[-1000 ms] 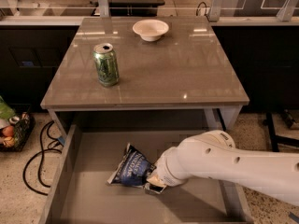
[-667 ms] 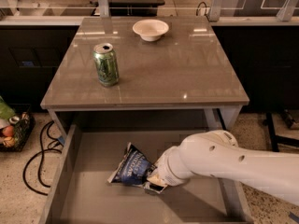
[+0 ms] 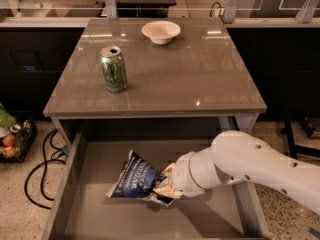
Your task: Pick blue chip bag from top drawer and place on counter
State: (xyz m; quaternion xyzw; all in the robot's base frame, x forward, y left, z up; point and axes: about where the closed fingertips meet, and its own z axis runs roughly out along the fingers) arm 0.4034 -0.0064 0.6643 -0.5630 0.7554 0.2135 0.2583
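Reaching in from the right, the white arm (image 3: 250,164) sets its end effector (image 3: 166,186) at the right end of the bag (image 3: 136,179). The pale tips look pressed together on the crumpled foil there, pinching it. The bag hangs in the open drawer (image 3: 100,219), a little left of the middle, tilted, with its left corner just off the grey floor. None of it is on the bench (image 3: 200,79) yet, which carries a green can (image 3: 113,69) at the left and a white bowl (image 3: 161,32) at the far edge.

I'd expect the bag to weigh almost nothing, soft and crinkly, with slick foil that can slide out of a loose pinch. Its contents would likely crush under a hard squeeze. The flat crimped end is the sensible hold, since the puffed middle gives way. Held by one end it will probably dangle and swing, so the lift past the bench's near edge wants care.
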